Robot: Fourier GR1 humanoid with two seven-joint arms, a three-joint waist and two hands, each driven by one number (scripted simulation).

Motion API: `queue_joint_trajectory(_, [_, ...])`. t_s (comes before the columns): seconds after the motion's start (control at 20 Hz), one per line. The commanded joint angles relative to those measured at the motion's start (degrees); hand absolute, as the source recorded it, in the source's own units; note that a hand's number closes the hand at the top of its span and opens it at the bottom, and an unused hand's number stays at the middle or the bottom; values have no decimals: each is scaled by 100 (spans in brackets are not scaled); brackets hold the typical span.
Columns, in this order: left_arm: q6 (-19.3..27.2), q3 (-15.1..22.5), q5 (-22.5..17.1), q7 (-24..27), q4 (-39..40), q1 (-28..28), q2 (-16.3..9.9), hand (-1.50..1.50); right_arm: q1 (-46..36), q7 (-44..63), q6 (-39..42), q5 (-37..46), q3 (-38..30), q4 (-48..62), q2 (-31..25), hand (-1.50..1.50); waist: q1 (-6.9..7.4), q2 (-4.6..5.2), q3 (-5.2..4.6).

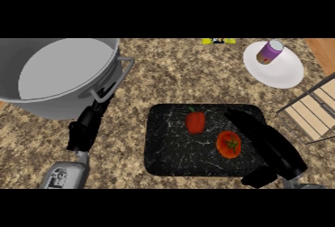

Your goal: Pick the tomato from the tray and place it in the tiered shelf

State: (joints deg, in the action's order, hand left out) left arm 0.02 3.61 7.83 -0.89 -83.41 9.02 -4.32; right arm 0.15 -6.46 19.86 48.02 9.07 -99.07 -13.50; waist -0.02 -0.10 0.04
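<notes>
A red-orange tomato with a green stem lies on the black tray, right of centre. Left of it and slightly farther back on the tray sits a red pepper. My right hand stretches over the tray's right side with straight fingers, just to the right of the tomato and not curled round it. At the right edge stands the tiered shelf, with wooden slats in a metal frame. My left hand rests open beside the big pot, left of the tray.
A large grey pot with a handle fills the back left. A white plate carrying a purple can stands at the back right. A small yellow object lies at the far edge.
</notes>
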Motion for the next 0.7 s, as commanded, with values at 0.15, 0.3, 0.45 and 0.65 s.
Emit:
queue_joint_trajectory(0.15, [21, -188, 56, -114, 75, 136, 26, 0, -411, -301, -86, 149, -199, 753, 85, -150, 1, 10, -4])
queue_joint_trajectory(0.3, [-91, -307, 55, 179, 443, 260, -53, 0, 21, -498, -349, 263, -19, 698, 171, -150, -16, 11, -5])
queue_joint_trajectory(0.45, [-194, -389, 7, -45, 119, 204, -163, 0, -157, -628, -465, 400, 6, 963, 217, -150, -2, 10, -4])
queue_joint_trajectory(0.65, [-244, -351, -5, -132, 43, 159, -99, 0, 14, -361, -431, 625, 192, 803, 360, -150, -5, 9, -5])
